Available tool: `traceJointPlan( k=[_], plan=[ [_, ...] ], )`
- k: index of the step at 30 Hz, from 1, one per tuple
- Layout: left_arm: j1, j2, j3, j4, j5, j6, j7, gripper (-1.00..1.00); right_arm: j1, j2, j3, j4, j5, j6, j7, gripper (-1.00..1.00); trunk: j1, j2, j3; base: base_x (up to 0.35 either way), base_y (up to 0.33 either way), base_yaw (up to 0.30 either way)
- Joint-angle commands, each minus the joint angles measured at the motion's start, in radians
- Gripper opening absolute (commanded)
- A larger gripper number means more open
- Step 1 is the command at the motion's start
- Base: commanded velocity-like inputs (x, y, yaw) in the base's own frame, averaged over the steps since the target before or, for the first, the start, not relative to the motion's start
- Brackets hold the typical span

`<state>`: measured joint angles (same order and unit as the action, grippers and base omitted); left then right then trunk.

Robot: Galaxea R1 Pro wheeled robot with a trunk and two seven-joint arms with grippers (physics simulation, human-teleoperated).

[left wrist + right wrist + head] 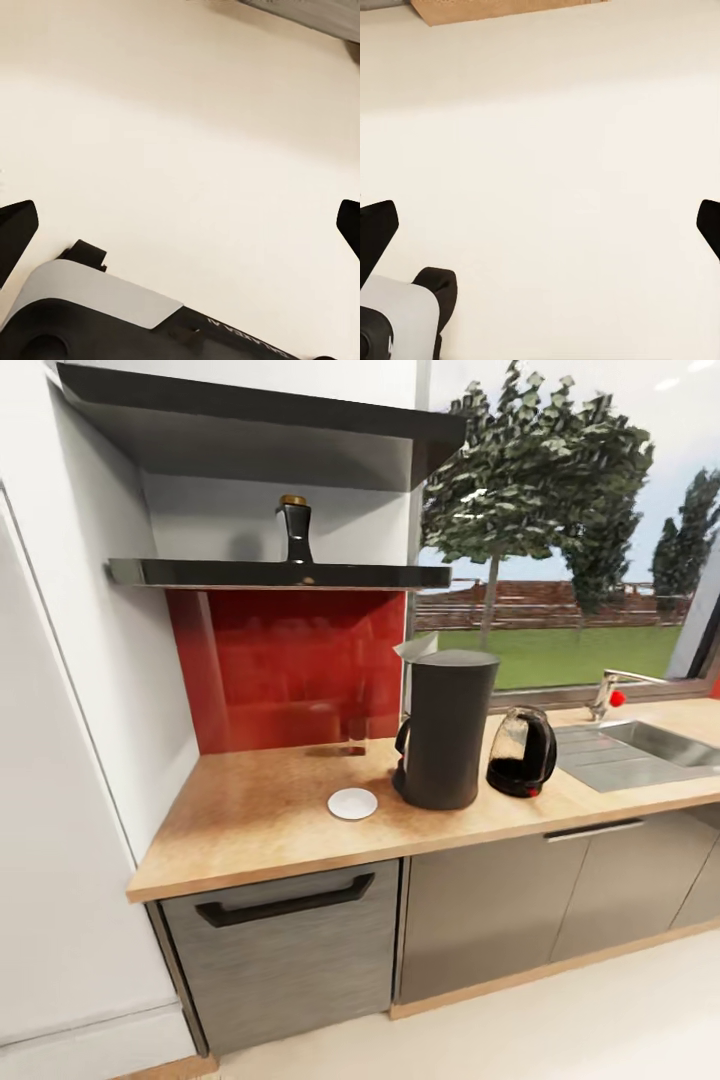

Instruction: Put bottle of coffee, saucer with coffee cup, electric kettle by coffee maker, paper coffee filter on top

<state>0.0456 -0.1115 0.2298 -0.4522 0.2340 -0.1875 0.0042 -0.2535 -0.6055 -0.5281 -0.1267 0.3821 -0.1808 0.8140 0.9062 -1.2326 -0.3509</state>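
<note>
— Where is the bottle of coffee (295, 530)?
— Upper middle, on the kitchen shelf (200, 572). The coffee maker (446, 728) stands mid-frame on the surface (260, 820).
— And the end effectors?
— Left end effector (180, 225) and right end effector (540, 225) both spread wide, holding nothing.

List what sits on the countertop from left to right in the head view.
saucer → coffee maker → electric kettle → sink with its tap, all on the kitchen countertop.
</note>
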Motion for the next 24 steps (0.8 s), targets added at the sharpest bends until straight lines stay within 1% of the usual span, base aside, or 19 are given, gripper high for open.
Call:
traceJointPlan(
  k=[1, 5, 11, 19, 24],
  plan=[
    [0.000, -0.001, 0.000, -0.002, 0.008, -0.001, 0.000, 1.00, -0.001, 0.000, -0.007, 0.001, 0.011, -0.006, -0.002, 1.00, 0.000, -0.001, -0.001, 0.000, -0.042, 0.267],
    [0.000, -0.001, 0.000, -0.002, 0.008, 0.000, 0.000, 1.00, -0.001, 0.001, -0.007, 0.001, 0.011, -0.006, -0.027, 1.00, 0.000, -0.001, -0.001, 0.000, -0.156, 0.194],
    [0.001, -0.001, 0.000, -0.002, 0.008, 0.000, 0.001, 1.00, -0.001, 0.010, -0.007, 0.001, 0.011, -0.006, -0.047, 1.00, 0.000, -0.001, -0.001, 0.000, -0.276, 0.077],
    [0.001, -0.001, 0.000, -0.002, 0.008, 0.000, 0.002, 1.00, -0.001, 0.020, -0.006, 0.001, 0.011, -0.006, -0.081, 1.00, 0.000, -0.001, -0.001, 0.000, -0.300, 0.245],
    [0.000, -0.001, 0.000, -0.002, 0.008, 0.000, 0.002, 1.00, -0.001, 0.022, -0.006, 0.001, 0.011, -0.006, -0.089, 1.00, 0.000, -0.001, -0.001, 0.000, -0.302, 0.270]
  ],
)
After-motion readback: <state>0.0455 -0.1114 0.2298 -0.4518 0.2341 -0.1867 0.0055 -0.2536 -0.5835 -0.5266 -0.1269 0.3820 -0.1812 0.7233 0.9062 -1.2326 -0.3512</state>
